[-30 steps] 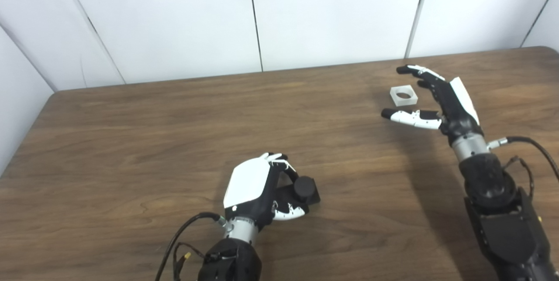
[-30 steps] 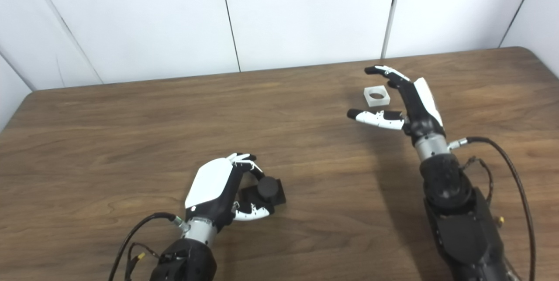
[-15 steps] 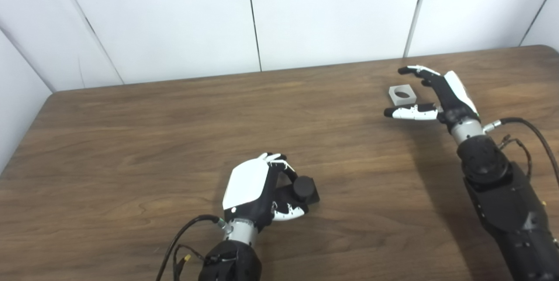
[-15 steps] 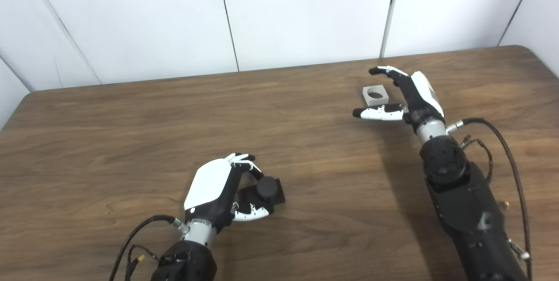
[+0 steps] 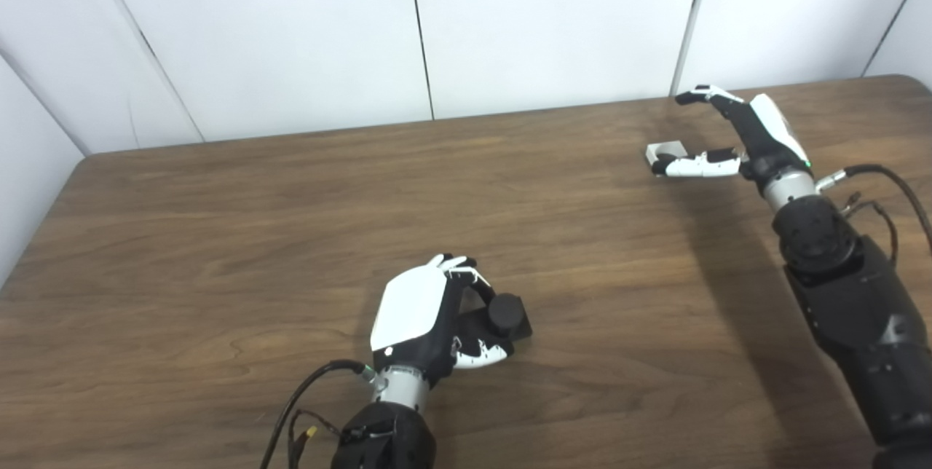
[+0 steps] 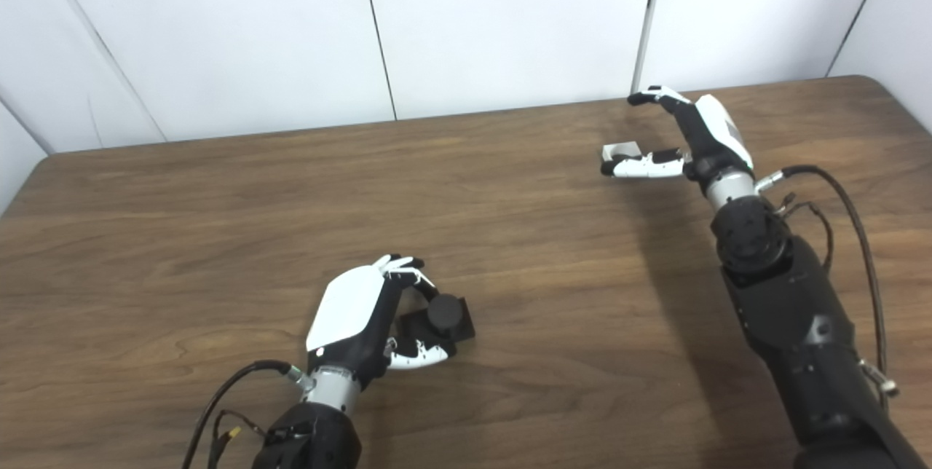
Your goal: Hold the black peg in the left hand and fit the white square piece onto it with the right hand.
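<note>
The black peg (image 5: 505, 312), a round post on a square black base, rests on the table near the front. My left hand (image 5: 429, 316) is shut on the peg's base, fingers curled over it and thumb below. The white square piece (image 5: 664, 151) with a round hole lies flat at the far right of the table, partly hidden behind the thumb (image 5: 692, 164) of my right hand (image 5: 743, 138). The right hand is open around the piece, thumb in front, fingers (image 5: 703, 95) arched above and behind it. It also shows in the right eye view (image 6: 699, 138).
The brown wooden table (image 5: 255, 221) ends at a white panelled wall (image 5: 291, 32) at the back. Cables run from both wrists: left (image 5: 306, 396) and right (image 5: 885, 178). The table's right edge is close to the right arm.
My right hand has reached farther back and now brackets the white piece, its thumb covering the piece's front. The left hand and peg have not moved.
</note>
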### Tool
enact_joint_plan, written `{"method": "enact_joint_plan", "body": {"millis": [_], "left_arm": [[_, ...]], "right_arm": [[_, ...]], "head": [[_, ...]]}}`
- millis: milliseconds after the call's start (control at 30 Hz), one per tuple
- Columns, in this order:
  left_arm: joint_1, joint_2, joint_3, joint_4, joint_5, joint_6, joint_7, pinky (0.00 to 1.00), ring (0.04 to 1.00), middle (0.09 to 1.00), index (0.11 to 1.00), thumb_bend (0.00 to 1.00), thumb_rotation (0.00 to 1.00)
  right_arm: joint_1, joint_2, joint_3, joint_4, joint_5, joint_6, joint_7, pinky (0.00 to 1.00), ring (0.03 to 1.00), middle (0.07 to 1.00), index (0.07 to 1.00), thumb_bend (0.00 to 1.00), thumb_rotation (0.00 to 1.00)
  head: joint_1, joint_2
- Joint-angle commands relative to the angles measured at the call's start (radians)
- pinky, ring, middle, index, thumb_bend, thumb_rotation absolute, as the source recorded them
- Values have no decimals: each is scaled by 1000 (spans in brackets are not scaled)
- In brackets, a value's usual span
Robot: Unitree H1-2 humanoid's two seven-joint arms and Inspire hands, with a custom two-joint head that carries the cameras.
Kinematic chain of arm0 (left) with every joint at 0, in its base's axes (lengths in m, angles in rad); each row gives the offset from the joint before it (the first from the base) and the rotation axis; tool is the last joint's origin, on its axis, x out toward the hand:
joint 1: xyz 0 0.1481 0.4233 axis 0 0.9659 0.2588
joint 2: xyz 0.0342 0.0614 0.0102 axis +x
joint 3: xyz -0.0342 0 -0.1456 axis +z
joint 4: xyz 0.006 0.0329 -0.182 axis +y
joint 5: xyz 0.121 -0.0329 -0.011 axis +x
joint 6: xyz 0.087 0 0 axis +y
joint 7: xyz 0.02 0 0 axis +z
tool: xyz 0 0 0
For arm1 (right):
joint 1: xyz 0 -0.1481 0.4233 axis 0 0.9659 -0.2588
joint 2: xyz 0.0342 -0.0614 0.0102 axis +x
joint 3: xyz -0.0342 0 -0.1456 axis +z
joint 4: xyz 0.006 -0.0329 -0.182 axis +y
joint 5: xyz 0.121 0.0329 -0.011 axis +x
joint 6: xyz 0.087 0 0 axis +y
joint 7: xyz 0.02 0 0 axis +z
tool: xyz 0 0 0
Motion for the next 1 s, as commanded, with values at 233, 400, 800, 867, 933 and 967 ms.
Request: {"method": "enact_joint_plan", "body": {"millis": [233,400,800,867,933,967], "left_arm": [[16,7,-22,34,4,8,-42,783,931,863,493,498,80],[16,-1,-17,43,-13,5,-28,785,935,864,492,499,79],[6,1,-20,41,7,9,-35,787,928,864,491,499,81],[7,0,-19,43,3,8,-32,781,928,864,491,499,81],[10,-2,-16,46,-8,4,-24,779,931,863,491,499,79],[10,-2,-17,47,-7,4,-22,780,929,863,491,500,79]], "right_arm": [[-121,-152,61,-6,-33,-7,118,881,949,920,784,934,305],[-160,-204,106,10,-64,-18,176,891,963,913,771,979,289],[-211,-246,190,-2,-134,20,303,897,987,926,750,949,189],[-214,-250,205,-15,-157,30,325,924,990,927,748,940,173],[-218,-249,217,-17,-176,34,337,940,988,926,748,935,171],[-221,-248,222,-15,-183,33,341,955,987,924,744,938,168]], "head": [[-3,1],[-7,1],[-4,1],[-7,2],[-7,2],[-9,5]]}}
